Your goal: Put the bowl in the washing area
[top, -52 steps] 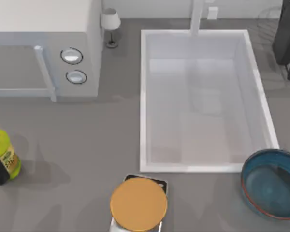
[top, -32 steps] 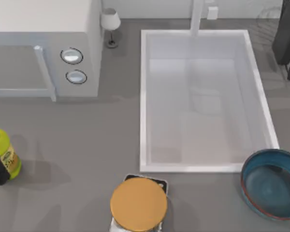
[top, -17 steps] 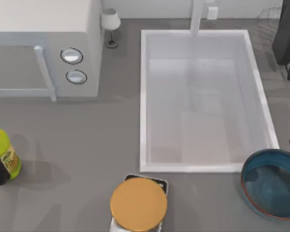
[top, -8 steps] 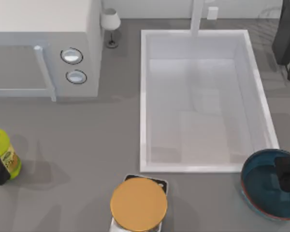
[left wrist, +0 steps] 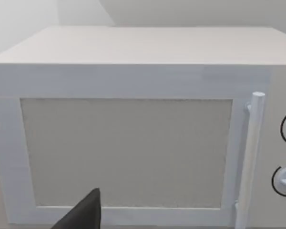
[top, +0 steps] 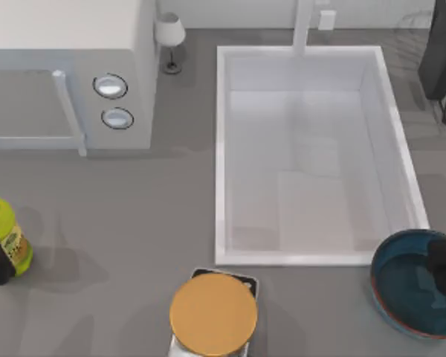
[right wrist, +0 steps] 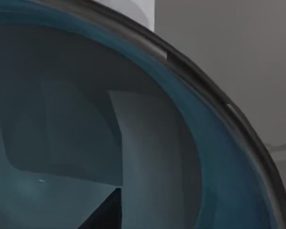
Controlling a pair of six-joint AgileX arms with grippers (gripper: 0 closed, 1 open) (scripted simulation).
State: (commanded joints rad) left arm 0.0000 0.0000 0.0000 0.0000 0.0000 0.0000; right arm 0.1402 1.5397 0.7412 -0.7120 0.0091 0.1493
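Bowl (top: 409, 294): glossy teal, reddish-brown rim

one bowl (top: 410, 294), one sink (top: 221, 149), one microwave (top: 67, 44), one lamp (top: 169, 39), one bottle (top: 9, 239)

matte black tool (top: 444, 260) (no markings), blunt-tipped

The bowl (top: 409, 294) is wide, round and dark teal-blue, with a thin reddish-brown rim and a glossy inside. It sits upright on the tabletop at the near right corner, just outside the sink (top: 220, 149). The sink is a large, deep white rectangular basin with a raised rim and a white faucet post at its far side.
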